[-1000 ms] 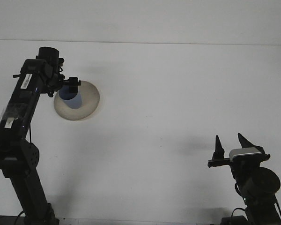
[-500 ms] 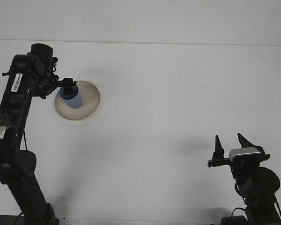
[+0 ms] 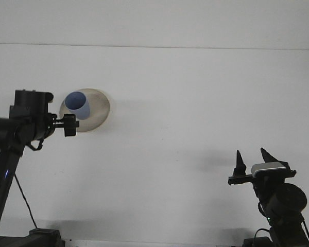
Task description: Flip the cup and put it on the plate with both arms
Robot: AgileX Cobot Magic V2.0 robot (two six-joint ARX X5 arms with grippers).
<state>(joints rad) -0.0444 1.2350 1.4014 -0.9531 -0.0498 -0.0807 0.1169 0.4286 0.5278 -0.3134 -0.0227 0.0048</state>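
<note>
A blue cup (image 3: 76, 104) stands with its mouth up on the left part of a beige plate (image 3: 99, 106) at the far left of the table. My left gripper (image 3: 70, 125) sits just in front of the plate's near edge, clear of the cup, open and holding nothing. My right gripper (image 3: 252, 158) hovers low at the near right, far from the plate, open and empty with its two pointed fingers aimed upward.
The white table top (image 3: 195, 103) stretches between the two arms. The left arm's dark links (image 3: 10, 134) rise along the left edge of the view. The right arm's base (image 3: 280, 206) fills the lower right corner.
My left gripper drew back from the cup toward the near side and higher. The cup stays on the plate. The right arm has not moved.
</note>
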